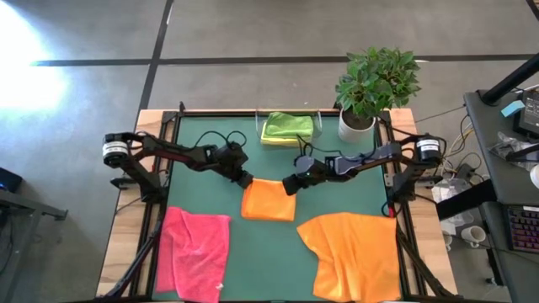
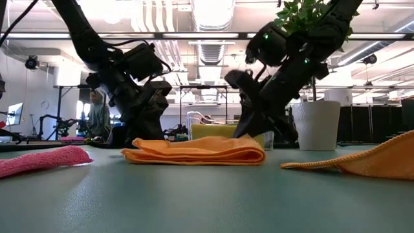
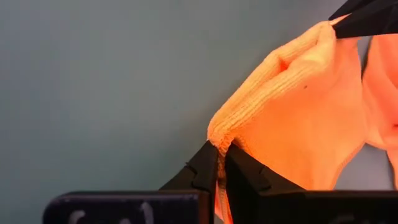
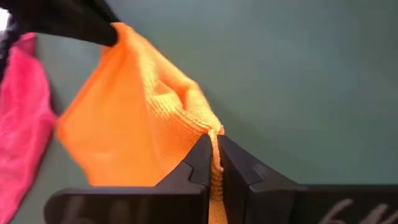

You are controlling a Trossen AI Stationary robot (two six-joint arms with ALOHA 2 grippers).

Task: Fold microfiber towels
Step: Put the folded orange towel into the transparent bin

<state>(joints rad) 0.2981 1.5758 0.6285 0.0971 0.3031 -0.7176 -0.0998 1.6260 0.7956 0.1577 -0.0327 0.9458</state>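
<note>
A folded orange microfiber towel (image 1: 269, 200) lies in the middle of the green mat (image 1: 219, 135). My left gripper (image 1: 245, 179) is shut at its far left corner and my right gripper (image 1: 290, 183) is shut at its far right corner. In the low view the towel (image 2: 194, 150) is a flat stack of layers resting on the mat. A pink towel (image 1: 195, 251) lies crumpled at the near left. A second orange towel (image 1: 349, 252) lies spread at the near right. A lime green towel (image 1: 287, 128) lies folded at the far edge. My left gripper pinches the folded towel's far left corner (image 3: 219, 138) between its two fingertips, several layers together. It comes slanting down from the far left. The towel's body lies on the mat. My right gripper pinches the far right corner (image 4: 212, 132) between its fingertips, on a bunched edge of layers. It comes slanting down from the far right. The rest of the towel lies on the mat.
A potted plant (image 1: 375, 84) in a white pot stands at the far right corner. A clear holder (image 1: 286, 118) surrounds the lime green towel at the far edge. Bare mat lies between the folded towel and the table's near edge.
</note>
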